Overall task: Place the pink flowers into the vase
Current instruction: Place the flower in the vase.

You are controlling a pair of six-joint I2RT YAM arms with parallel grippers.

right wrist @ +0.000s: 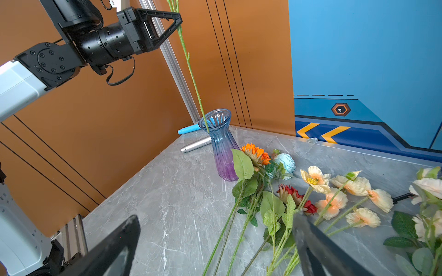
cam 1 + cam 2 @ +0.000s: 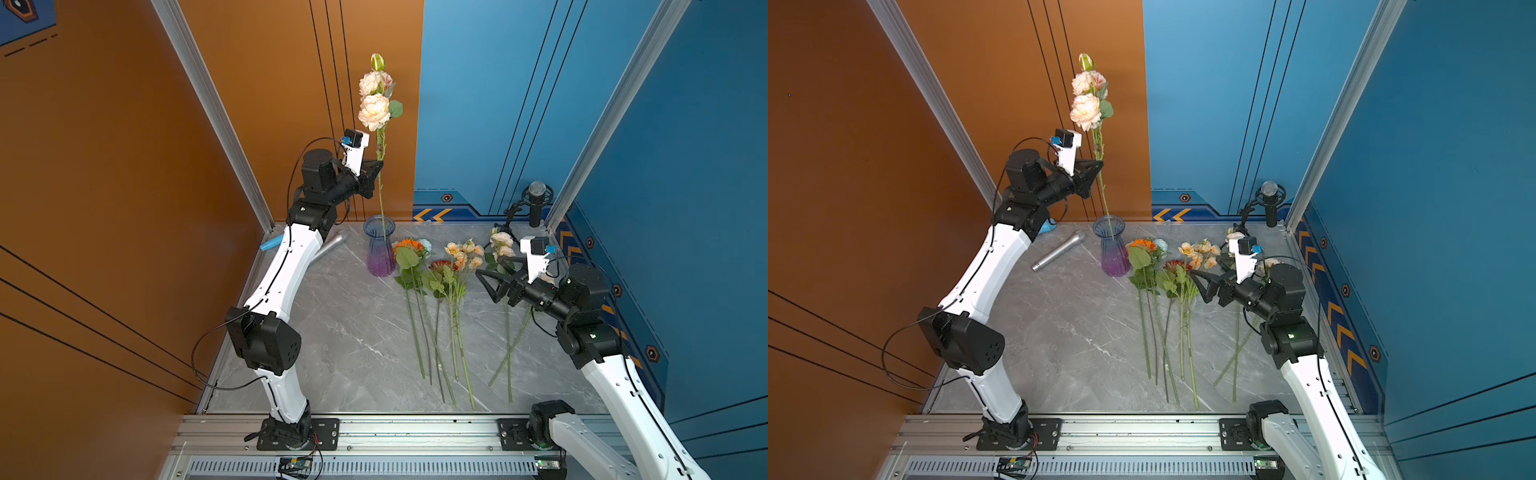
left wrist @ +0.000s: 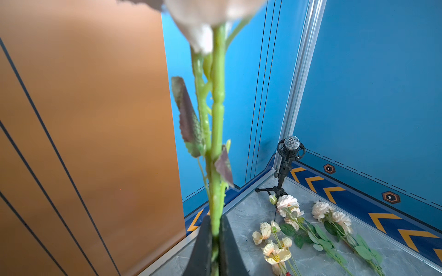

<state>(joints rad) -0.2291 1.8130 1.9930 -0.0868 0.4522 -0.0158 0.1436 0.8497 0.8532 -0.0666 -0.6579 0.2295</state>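
left gripper (image 2: 377, 165): clamped on the held pink flower stem (image 2: 380, 195), roughly mid-length. Blooms sit above the gripper and the bare stem hangs below it.
stem attitude: near upright, with a slight lean.
vase (image 2: 380, 249): upright on the counter (image 2: 353, 332), directly below the left gripper. No other stem is in it.
stem tip: at the vase mouth. In both top views it reads as just inside the neck, well above the purple base. The right wrist view shows it crossing the rim, so I can't tell for sure whether it is inside or in front of the glass.
right gripper (image 2: 486, 286): jaws wide apart and holding nothing, hovering well above the counter.
other two pink flowers (image 2: 501, 240): flat on the counter, just beside and below the right gripper. Their stems cross each other and neither is grasped.
non-task items: peach-orange spray (image 2: 463, 253), orange bloom (image 2: 409, 246), red bloom (image 2: 440, 266) and pale blue bloom (image 2: 425, 244) lie between the vase and the right gripper. A silver microphone (image 2: 1059, 251) lies on the counter under the left arm.
done: the first stem is picked up, raised and lined up with the vase.
left: lower that stem fully and release it, then pick and insert the two on the counter.
progress (my read): early, with zero stems seated.
risk (my read): the stem is tall and top-heavy and could lever on the rim at release.
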